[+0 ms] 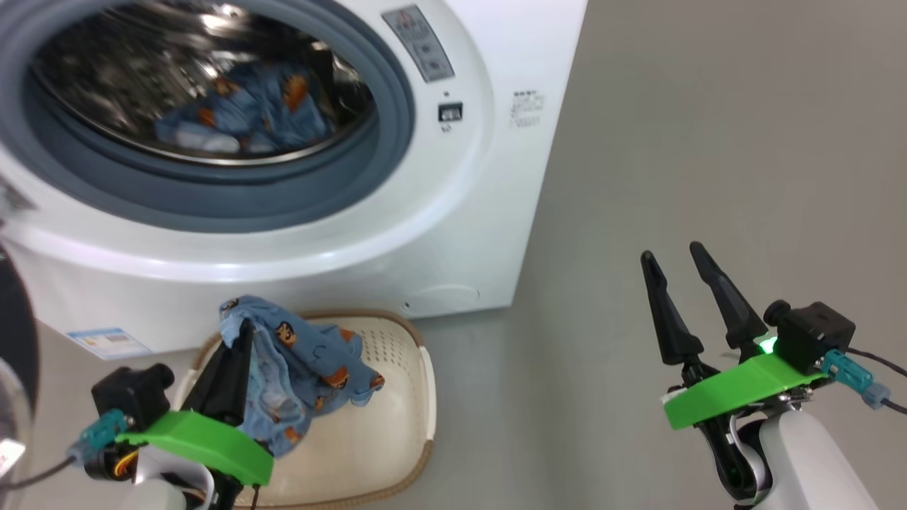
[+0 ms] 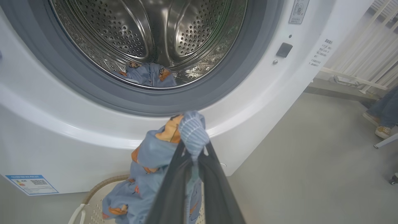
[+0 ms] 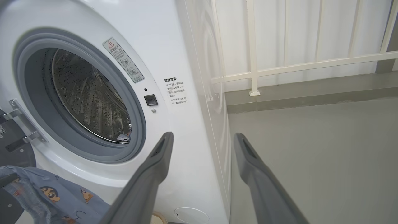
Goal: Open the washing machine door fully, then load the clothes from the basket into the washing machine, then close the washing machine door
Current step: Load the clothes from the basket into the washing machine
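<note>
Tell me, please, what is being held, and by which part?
The left gripper pinches the blue printed garment by a bunched fold at its top; the right gripper is open, empty.

Bright, even light everywhere, shadows soft and faint. Glare streaks the steel drum (image 1: 127,78) above the left pincer (image 1: 243,333); it's smeared with blur in the head view, crisp from the wrist. Wrist-view edges bow.

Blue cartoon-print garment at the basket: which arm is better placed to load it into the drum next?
Left. The left claw is shut on the garment, above the basket, pointing at the open drum. The right claw is open, empty, off beside the washing machine.
</note>
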`<state>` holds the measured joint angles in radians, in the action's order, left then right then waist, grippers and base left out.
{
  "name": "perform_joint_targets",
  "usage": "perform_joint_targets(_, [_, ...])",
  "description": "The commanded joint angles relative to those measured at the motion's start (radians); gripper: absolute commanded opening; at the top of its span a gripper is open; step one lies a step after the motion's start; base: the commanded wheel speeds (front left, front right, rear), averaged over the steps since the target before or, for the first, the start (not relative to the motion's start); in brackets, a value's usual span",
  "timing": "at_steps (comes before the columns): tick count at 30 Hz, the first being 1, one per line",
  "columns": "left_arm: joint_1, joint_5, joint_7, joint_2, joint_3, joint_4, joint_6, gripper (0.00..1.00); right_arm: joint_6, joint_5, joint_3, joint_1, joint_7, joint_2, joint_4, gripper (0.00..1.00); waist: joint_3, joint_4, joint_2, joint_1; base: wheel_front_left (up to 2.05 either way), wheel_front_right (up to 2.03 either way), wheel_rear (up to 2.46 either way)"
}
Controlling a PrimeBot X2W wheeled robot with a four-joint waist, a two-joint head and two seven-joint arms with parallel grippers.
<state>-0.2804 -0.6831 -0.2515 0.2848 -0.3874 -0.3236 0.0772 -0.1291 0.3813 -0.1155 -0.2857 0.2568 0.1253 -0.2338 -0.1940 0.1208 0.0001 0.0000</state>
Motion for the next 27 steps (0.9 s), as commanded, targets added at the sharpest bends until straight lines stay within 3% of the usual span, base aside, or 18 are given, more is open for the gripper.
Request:
perform_joint_targets(1, [0.011,0.025,-0.01,0.025,0.051,0.059,-0.014,0.0,-0.002,0.008,-0.022,0.016,0.005,0.006,0.02,1.0,0.075,-0.045,-0.0001,0.0,0.0,0.0,0.0])
perform_joint_targets(14, [0.14,0.128,-0.01,0.037,0.099,0.314,-0.111,0.0,-0.002,0.019,-0.029,0.05,0.005,0.048,0.023,1.0,0.148,-0.077,-0.0001,0.0,0.0,0.0,0.0])
perform_joint_targets(27, [0.171,0.145,-0.01,0.036,0.101,0.359,-0.143,0.0,-0.002,0.019,-0.034,0.058,0.005,0.074,0.029,1.0,0.166,-0.077,-0.0001,0.0,0.0,0.0,0.0])
